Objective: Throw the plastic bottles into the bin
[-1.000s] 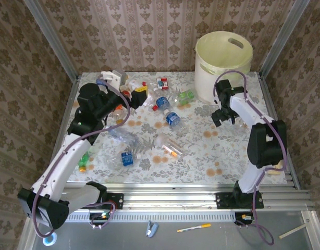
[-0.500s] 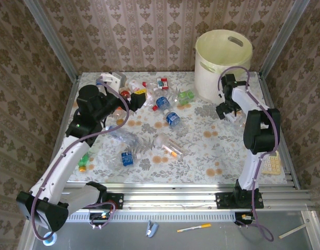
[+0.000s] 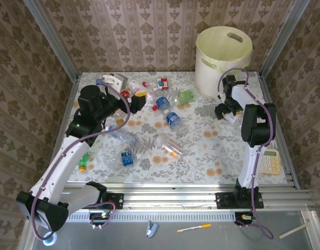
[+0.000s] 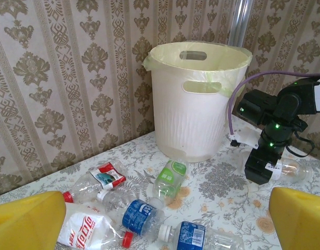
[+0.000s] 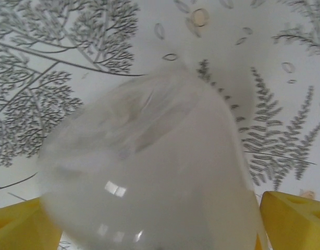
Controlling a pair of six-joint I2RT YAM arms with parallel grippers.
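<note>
The cream-white bin (image 3: 223, 62) stands at the far right corner and rises ahead in the left wrist view (image 4: 196, 99). Several plastic bottles lie across the table's middle and left, such as a green-labelled one (image 3: 186, 96) (image 4: 170, 177) and blue-labelled ones (image 3: 173, 119) (image 4: 136, 216). My right gripper (image 3: 226, 112) points down just in front of the bin, open, its yellow fingers (image 5: 293, 216) straddling a clear bottle (image 5: 149, 177) lying on the cloth (image 4: 293, 169). My left gripper (image 3: 136, 99) (image 4: 168, 219) hovers open over the far-left cluster, holding nothing.
A pale yellow calculator (image 3: 270, 160) lies near the right front edge. A red-labelled flattened bottle (image 4: 105, 177) and a red-and-white one (image 4: 84, 229) lie under the left gripper. Metal frame posts and patterned walls close in the table's sides and back.
My right arm has folded back toward the bin and brought its gripper down over the clear bottle, uncovering the calculator. The left gripper has barely moved.
</note>
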